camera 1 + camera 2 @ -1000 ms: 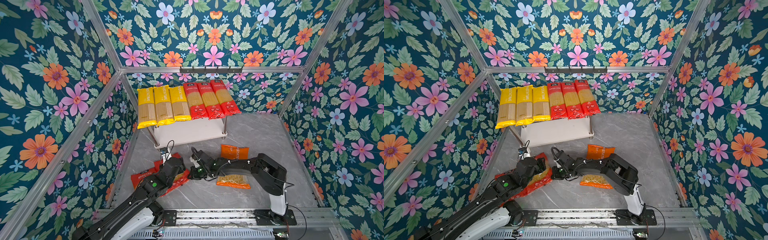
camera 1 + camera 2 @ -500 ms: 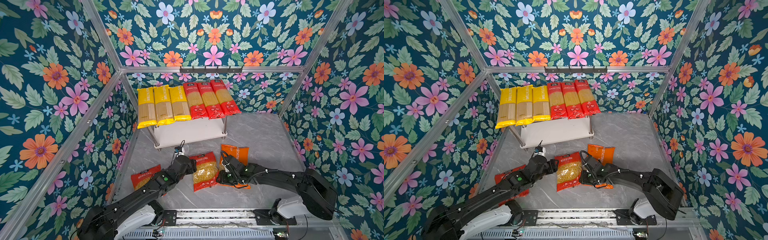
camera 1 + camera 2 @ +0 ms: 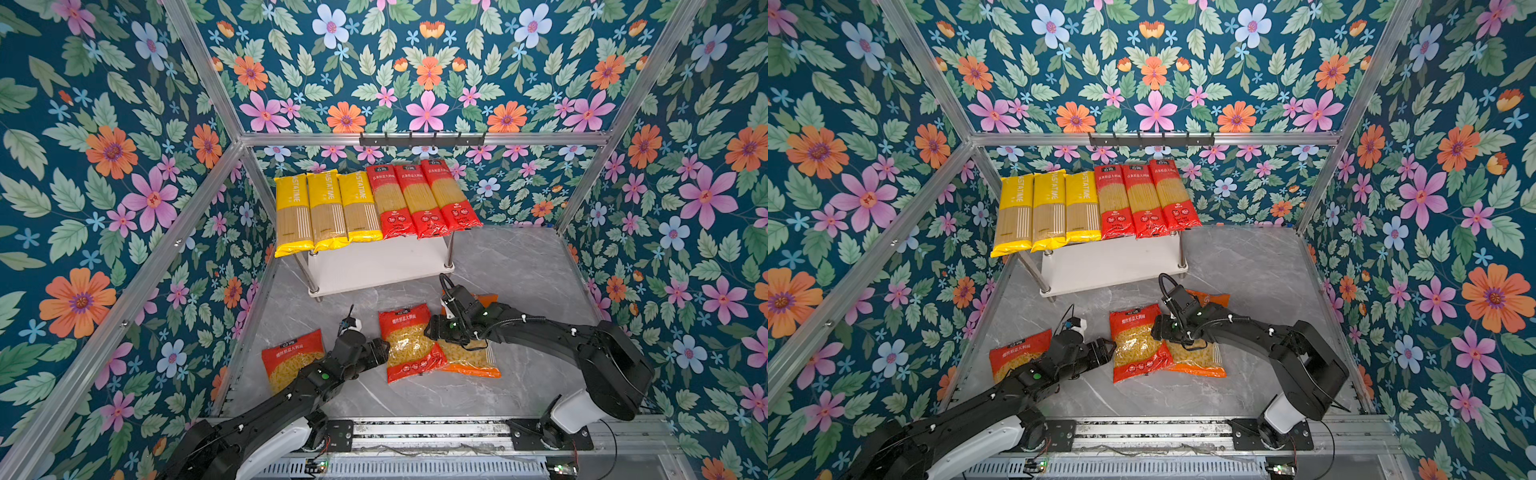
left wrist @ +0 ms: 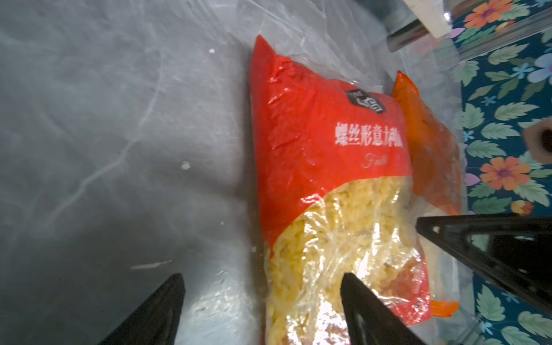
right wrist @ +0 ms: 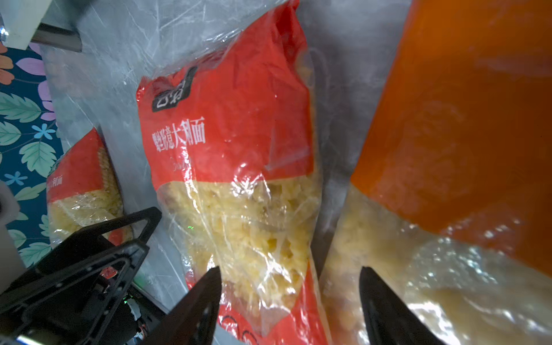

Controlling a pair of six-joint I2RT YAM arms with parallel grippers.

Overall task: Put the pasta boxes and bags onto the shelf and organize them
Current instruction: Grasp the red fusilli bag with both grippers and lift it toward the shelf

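The left pincer (image 3: 380, 351) lies low over the bench, its jaws spread wide and gripping nothing; in the left wrist view (image 4: 263, 276) the near edge of a short red plastic pack of curly pasta (image 4: 328, 149) lies between its black fingers (image 4: 367, 313). The right pincer (image 3: 432, 332) faces it from the other side of that pack, also released. In the right wrist view (image 5: 290, 268) its fingers (image 5: 203, 307) straddle the seam where the red pack (image 5: 233, 134) meets an orange plastic pack of curly pasta (image 5: 463, 104).

Both top views show the red pack (image 3: 409, 340) lying flat on the grey marbled bench (image 3: 519, 270), its right edge against the orange pack (image 3: 469, 357). A second short red curly-pasta pack (image 3: 291, 361) lies to the left, partly under the left arm.

Beyond them stands the small two-tier white shelf with metal legs (image 3: 374, 262). Its lower board is bare. On its upper board three long yellow spaghetti packs (image 3: 326, 212) and three long red spaghetti packs (image 3: 419, 199) lie side by side, their front ends overhanging.
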